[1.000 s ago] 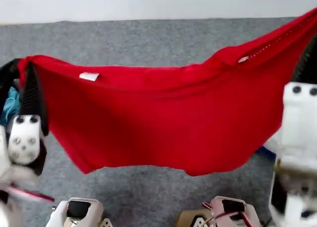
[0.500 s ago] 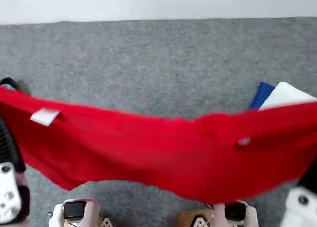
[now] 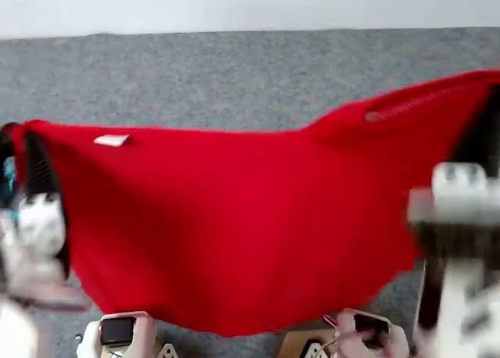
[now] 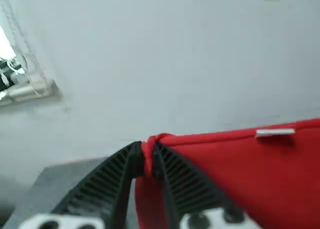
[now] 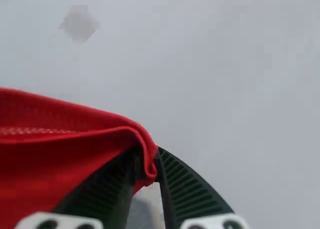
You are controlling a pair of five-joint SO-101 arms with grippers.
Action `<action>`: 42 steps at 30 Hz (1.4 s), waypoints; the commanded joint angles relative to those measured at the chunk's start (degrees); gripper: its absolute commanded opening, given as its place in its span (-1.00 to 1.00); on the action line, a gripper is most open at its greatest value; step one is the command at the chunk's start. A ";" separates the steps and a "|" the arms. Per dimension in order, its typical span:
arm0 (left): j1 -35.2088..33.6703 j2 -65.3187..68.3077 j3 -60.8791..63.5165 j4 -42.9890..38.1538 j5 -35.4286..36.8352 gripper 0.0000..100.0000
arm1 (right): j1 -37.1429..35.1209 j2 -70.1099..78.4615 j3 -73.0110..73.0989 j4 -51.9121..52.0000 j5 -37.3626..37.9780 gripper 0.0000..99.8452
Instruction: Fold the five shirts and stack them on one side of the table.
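A red shirt (image 3: 234, 217) hangs spread wide in the air above the grey table (image 3: 234, 76), held up at both ends. My left gripper (image 4: 148, 156) is shut on one corner of the red shirt (image 4: 240, 169), at the left of the high view (image 3: 23, 151). My right gripper (image 5: 146, 170) is shut on the other end of the red shirt (image 5: 55, 149), at the right edge of the high view. A small white label (image 3: 111, 140) shows near the shirt's upper edge. The shirt's hanging cloth hides the table's middle and front.
Both arm bases (image 3: 121, 334) (image 3: 367, 331) stand at the table's front edge under the shirt. The left arm (image 3: 35, 233) and right arm (image 3: 457, 217) rise at the two sides. The far half of the table is bare grey.
The shirt was pulled up and back toward me half a second ago, then swung down and away; it is now spread again. Both arms moved with it, keeping hold.
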 commanded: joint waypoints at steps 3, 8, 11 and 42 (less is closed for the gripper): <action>-0.18 2.46 18.51 -7.74 -0.53 -0.99 | -5.41 11.91 -0.70 8.40 0.35 -0.98; -0.18 4.22 34.77 -23.65 -0.53 -0.99 | -10.77 21.93 -0.70 9.80 0.35 -0.98; -0.26 7.30 42.15 -34.20 -0.53 -0.99 | -11.82 28.26 -0.70 7.43 0.35 -0.98; 0.44 76.84 -13.58 -52.57 -0.44 -0.99 | -12.00 65.45 -0.88 -53.93 6.86 -0.98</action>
